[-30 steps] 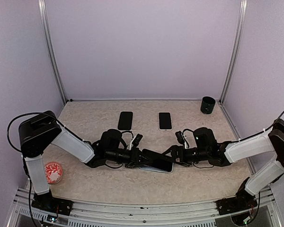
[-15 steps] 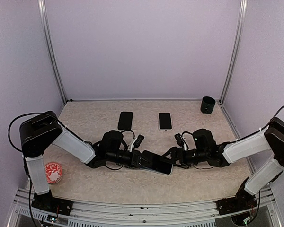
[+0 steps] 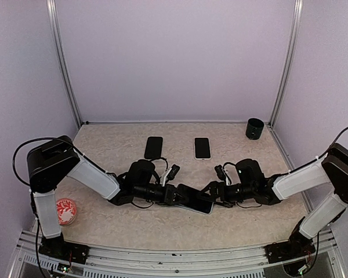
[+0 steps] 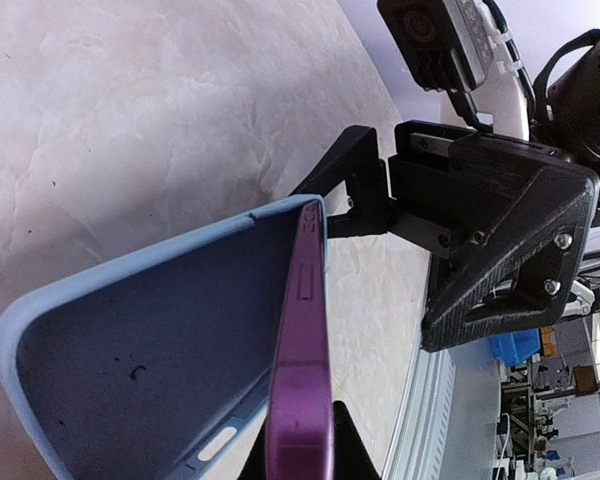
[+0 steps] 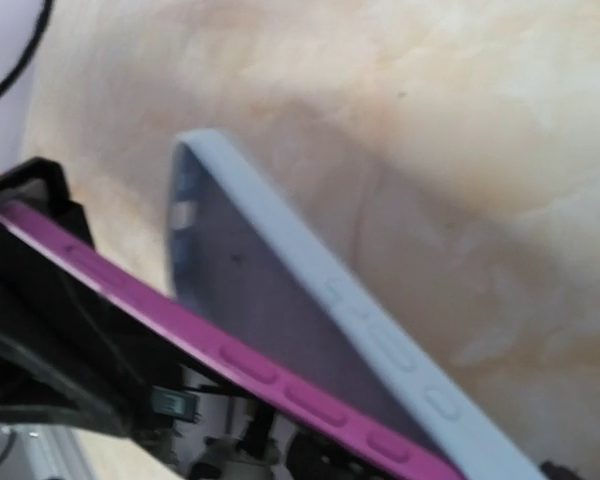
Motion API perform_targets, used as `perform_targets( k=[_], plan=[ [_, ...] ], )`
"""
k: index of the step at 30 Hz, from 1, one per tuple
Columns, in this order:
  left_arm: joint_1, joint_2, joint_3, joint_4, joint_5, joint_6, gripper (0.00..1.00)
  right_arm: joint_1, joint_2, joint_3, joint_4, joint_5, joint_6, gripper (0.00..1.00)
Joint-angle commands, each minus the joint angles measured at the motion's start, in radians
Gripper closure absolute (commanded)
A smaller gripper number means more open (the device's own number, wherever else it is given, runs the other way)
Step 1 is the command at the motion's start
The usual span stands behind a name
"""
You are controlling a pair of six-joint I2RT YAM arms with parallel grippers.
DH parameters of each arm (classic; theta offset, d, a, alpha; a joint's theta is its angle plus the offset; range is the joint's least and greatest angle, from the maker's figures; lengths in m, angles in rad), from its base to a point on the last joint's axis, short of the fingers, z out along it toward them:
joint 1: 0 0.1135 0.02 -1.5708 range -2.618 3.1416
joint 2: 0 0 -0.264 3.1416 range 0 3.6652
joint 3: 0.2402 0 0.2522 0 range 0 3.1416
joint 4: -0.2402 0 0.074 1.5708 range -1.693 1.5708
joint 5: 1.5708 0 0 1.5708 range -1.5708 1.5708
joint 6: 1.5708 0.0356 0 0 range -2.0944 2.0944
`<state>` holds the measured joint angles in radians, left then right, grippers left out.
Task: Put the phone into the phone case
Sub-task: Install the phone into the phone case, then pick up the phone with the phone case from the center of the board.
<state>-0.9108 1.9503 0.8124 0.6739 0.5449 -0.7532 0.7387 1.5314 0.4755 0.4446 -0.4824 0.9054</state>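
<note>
The purple phone (image 4: 302, 330) is seen edge-on in the left wrist view, tilted above the open light blue phone case (image 4: 130, 340). Its far end meets the case's far corner. My left gripper (image 3: 175, 194) is shut on the phone's near end, with black fingers (image 4: 348, 450) either side of it. My right gripper (image 3: 210, 191) faces it and is open at the far end of the case, as the left wrist view shows (image 4: 365, 195). In the right wrist view the phone's buttoned edge (image 5: 280, 375) lies diagonally over the case (image 5: 310, 300). The case rests low on the table.
A black phone (image 3: 153, 147) and a white-edged phone (image 3: 202, 147) lie flat toward the back. A black cup (image 3: 254, 128) stands at the back right corner. A red and white round object (image 3: 64, 211) sits by the left arm's base.
My left gripper and my right gripper have both edged down. The phone now lies lower over the case.
</note>
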Motion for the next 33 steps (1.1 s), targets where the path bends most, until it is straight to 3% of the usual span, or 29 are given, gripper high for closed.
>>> perform_targets(
  k=[1,7,17,24,33],
  plan=[
    [0.01,0.058,0.061,-0.112,-0.227,0.073,1.0,0.019,-0.056,0.067,-0.084,-0.063,-0.063,0.0],
    [0.02,0.076,0.086,-0.177,-0.234,0.081,1.0,0.019,-0.025,0.053,-0.023,-0.12,-0.037,0.0],
    [0.042,0.057,-0.028,0.019,-0.193,-0.064,1.0,0.018,-0.036,-0.04,0.184,-0.152,0.085,0.02],
    [0.05,0.076,-0.05,0.12,-0.127,-0.125,1.0,0.019,-0.028,-0.077,0.303,-0.175,0.108,0.24],
    [0.045,0.076,-0.034,0.095,-0.122,-0.077,1.0,0.03,0.017,-0.075,0.398,-0.233,0.119,0.27]
  ],
)
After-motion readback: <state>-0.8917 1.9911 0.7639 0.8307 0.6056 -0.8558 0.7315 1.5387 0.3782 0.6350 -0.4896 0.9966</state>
